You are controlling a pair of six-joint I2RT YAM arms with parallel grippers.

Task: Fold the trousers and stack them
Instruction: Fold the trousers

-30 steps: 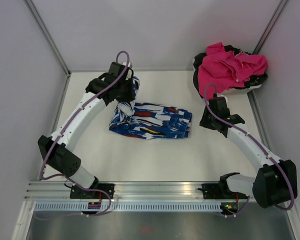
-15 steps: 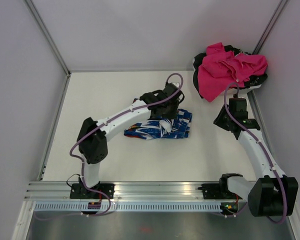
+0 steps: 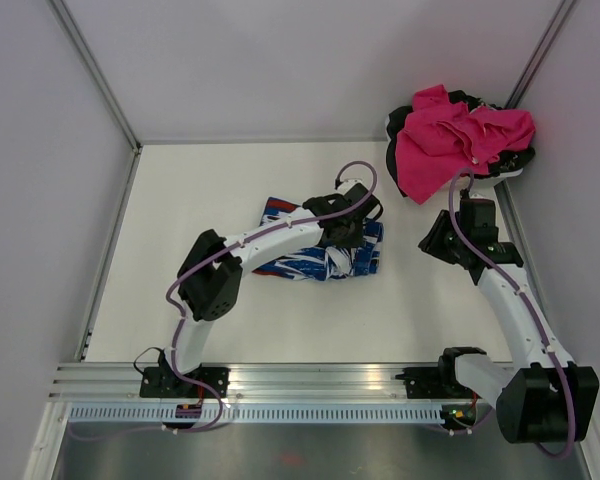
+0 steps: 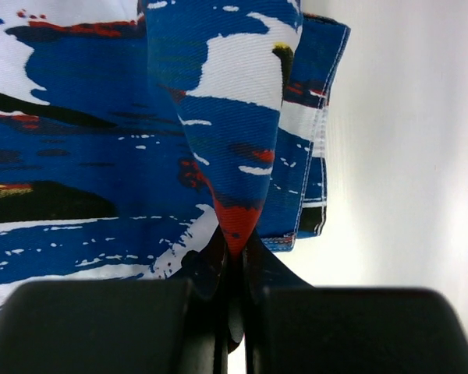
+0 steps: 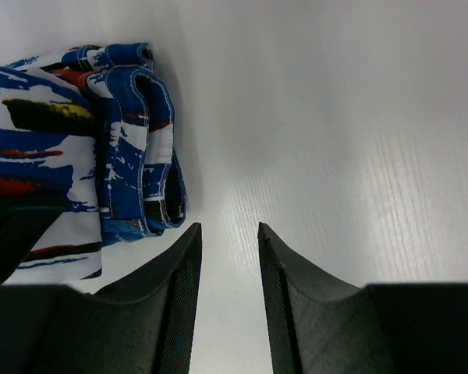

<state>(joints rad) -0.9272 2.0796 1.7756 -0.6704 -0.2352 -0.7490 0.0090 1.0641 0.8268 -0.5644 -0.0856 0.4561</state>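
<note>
The trousers (image 3: 305, 258), royal blue with white, red and black blotches, lie in a folded bundle in the middle of the table. My left gripper (image 3: 348, 233) hovers over their right end, shut on a pinched fold of the fabric (image 4: 235, 226), which hangs in a blue cone over the layers below. My right gripper (image 3: 433, 243) is to the right of the bundle, low over bare table. It is open with nothing between its fingers (image 5: 229, 234). The trousers' stitched hem edges (image 5: 144, 171) show just left of its fingertips.
A heap of pink clothing (image 3: 458, 135) on something dark sits in the back right corner, behind my right arm. Pale walls close in the table on three sides. A metal rail (image 3: 310, 382) runs along the near edge.
My left gripper has swept from the back left over to the right, carrying one end of the trousers across the rest, so the bundle is shorter. My right gripper backed away to the right.
</note>
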